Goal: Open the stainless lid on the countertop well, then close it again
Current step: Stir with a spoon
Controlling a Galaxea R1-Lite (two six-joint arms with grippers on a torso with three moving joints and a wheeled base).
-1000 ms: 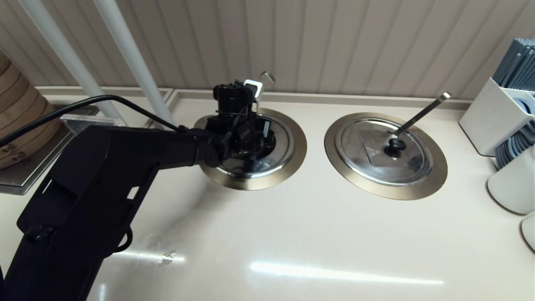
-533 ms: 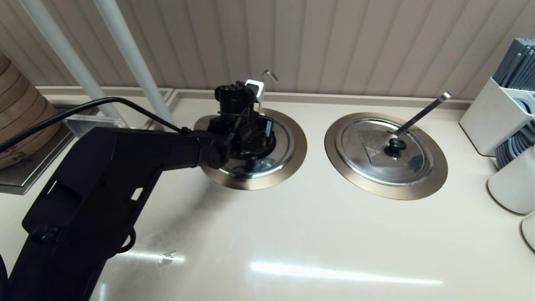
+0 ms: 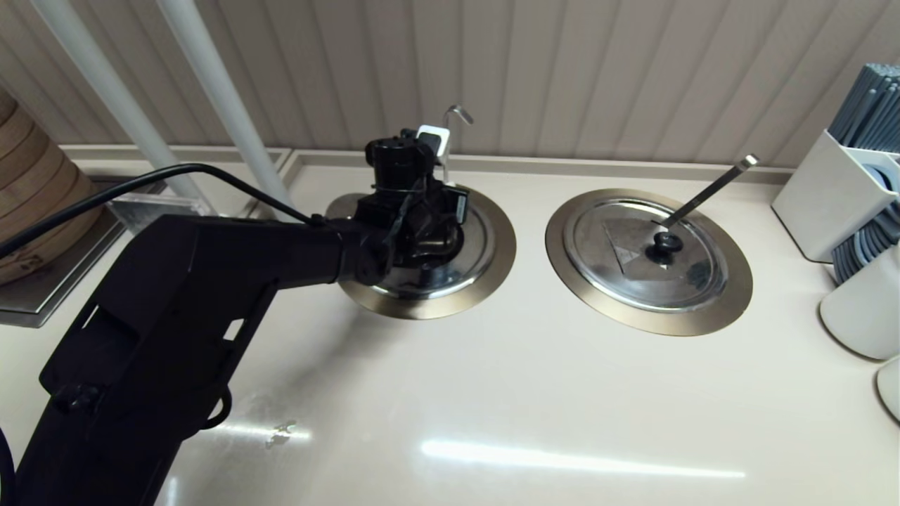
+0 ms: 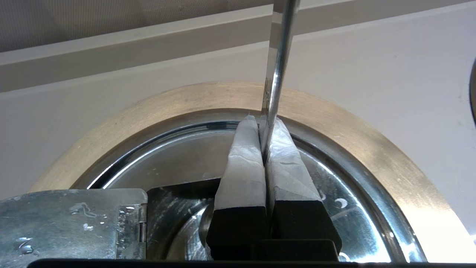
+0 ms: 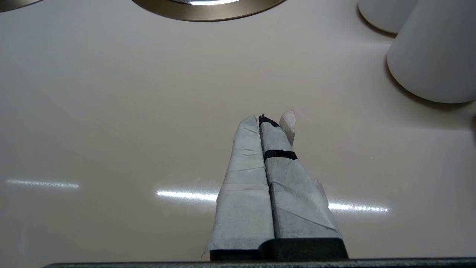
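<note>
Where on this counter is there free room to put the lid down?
The widest bare patch of the counter lies in front of both wells. A narrower strip runs between the countertop well and the other well. The white containers crowd the right edge; the left gripper and its arm occupy the left.

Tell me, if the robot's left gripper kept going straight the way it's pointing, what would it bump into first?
It already holds something, probably the ladle handle. The left gripper is shut over the stainless lid, and the thin steel rod rises from between its fingertips, which grip it. Beyond lies the countertop well.
</note>
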